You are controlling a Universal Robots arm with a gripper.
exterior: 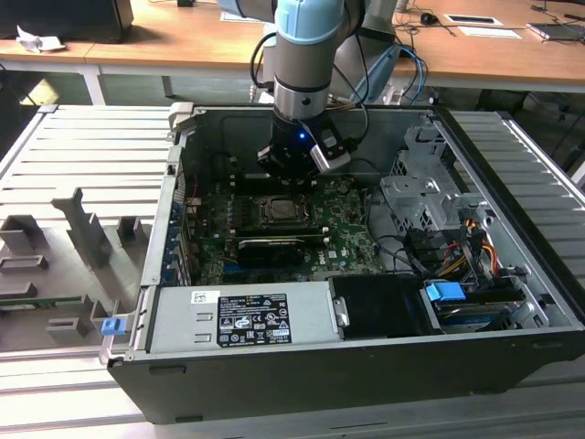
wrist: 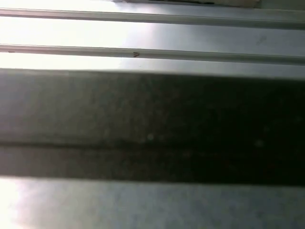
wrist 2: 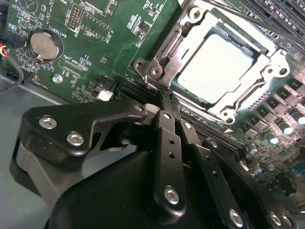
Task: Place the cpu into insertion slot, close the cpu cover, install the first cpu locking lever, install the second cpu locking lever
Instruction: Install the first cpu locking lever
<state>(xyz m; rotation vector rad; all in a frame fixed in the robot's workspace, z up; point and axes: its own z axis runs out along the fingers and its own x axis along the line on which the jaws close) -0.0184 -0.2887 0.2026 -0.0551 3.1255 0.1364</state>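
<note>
Your arm reaches down from the top centre of the exterior view into the open computer case (exterior: 512, 302), with the gripper (exterior: 291, 163) low over the far part of the green circuit board (exterior: 343, 240), just behind the socket.

In the second wrist view the gripper (wrist 2: 162, 106) takes up the lower half of the frame. Its black fingers (wrist 2: 167, 143) lie close together with almost no gap between them, and you have nothing in their grasp. The tips sit right at the near corner of the socket, close to the screw in its frame, but you cannot tell whether they touch the metal.

The chip (wrist 2: 220, 67) already lies flat in the socket (wrist 2: 157, 71), its pale metal face showing in the upper right of that frame. The cover frame (wrist 2: 271, 64) is folded down around it, the chip's face filling the cut-out middle. A thin metal lever (wrist 2: 228, 10) runs along the far side of the socket at the top edge of the frame.

At the upper left of the second wrist view you can see a round coin battery (wrist 2: 45, 46) on the board. In the exterior view a black card (exterior: 271, 249) lies across the board just in front of the socket (exterior: 285, 210), and a grey box with a label (exterior: 242, 317) sits at the case's front.
</note>
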